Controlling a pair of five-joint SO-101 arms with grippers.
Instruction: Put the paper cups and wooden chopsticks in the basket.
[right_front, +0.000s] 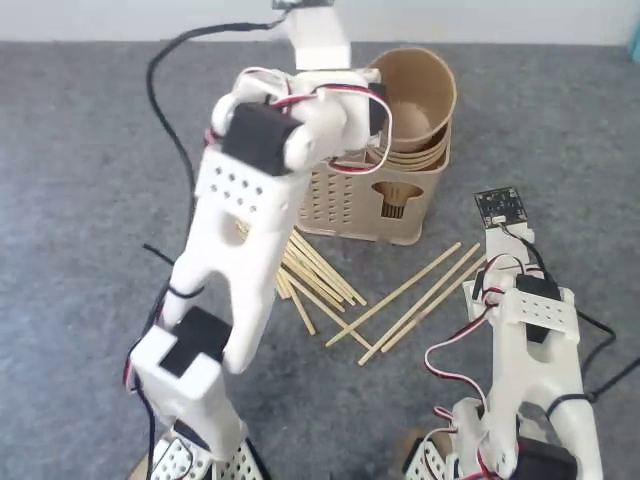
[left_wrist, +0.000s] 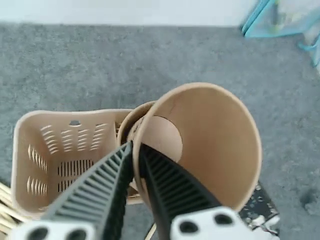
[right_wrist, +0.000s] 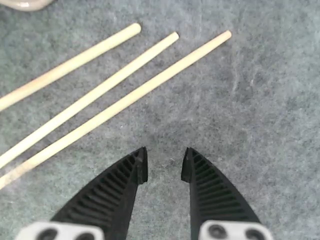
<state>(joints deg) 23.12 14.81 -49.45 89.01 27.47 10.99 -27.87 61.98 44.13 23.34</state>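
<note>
Right end effector (right_wrist: 162, 165): fingers narrowly parted, empty, above the worktop (right_wrist: 260, 75) beside three chopsticks (right_wrist: 100, 87). The chopstick pile (right_front: 320, 275) lies mid-worktop, partly hidden by the left arm, so its count is indeterminate. Near the far edge, the left end effector (left_wrist: 136, 150) grips one paper cup (left_wrist: 215, 145) atop nested cups (right_front: 432, 152) in the basket (left_wrist: 30, 150).

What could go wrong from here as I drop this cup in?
1. The left jaws pinch only the wall of the cup, which looks tilted; released so, it may miss the stack and tip out of the basket.
2. The right jaws hang open near the chopsticks; a low move could scatter them.
</note>
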